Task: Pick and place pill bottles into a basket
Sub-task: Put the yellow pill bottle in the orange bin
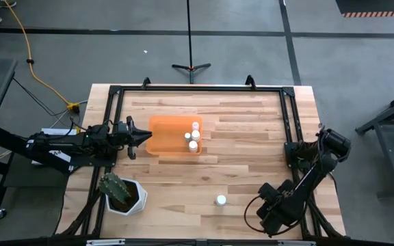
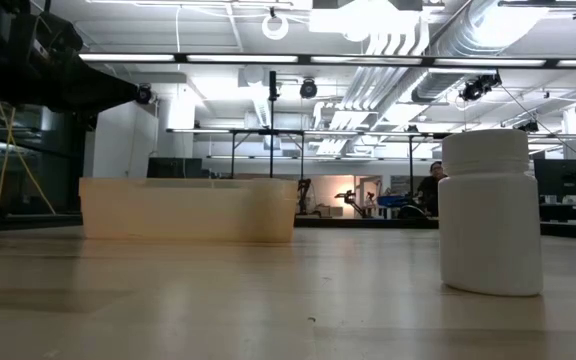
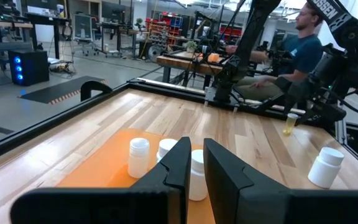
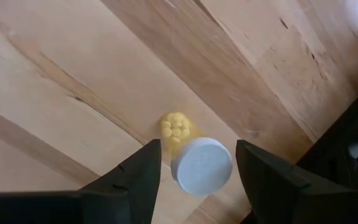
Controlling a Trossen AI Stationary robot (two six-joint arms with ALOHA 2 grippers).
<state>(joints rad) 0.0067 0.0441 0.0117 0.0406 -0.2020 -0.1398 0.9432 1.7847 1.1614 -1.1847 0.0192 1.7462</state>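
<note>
Closing on the small bottle near the table's front right corner should be done gently, since it's framed between the right gripper's open fingers, caps kept centred, while the left gripper, jaws slightly parted and empty, is parked at the basket's left edge.

Looked straight down from overhead in the high view, covering the whole table. Sat at tabletop level in the low view, facing across into the room, very close to one pill bottle, with the basket farther back. Faced forward over the basket in the left wrist view, downward at close range in the right wrist view.
</note>
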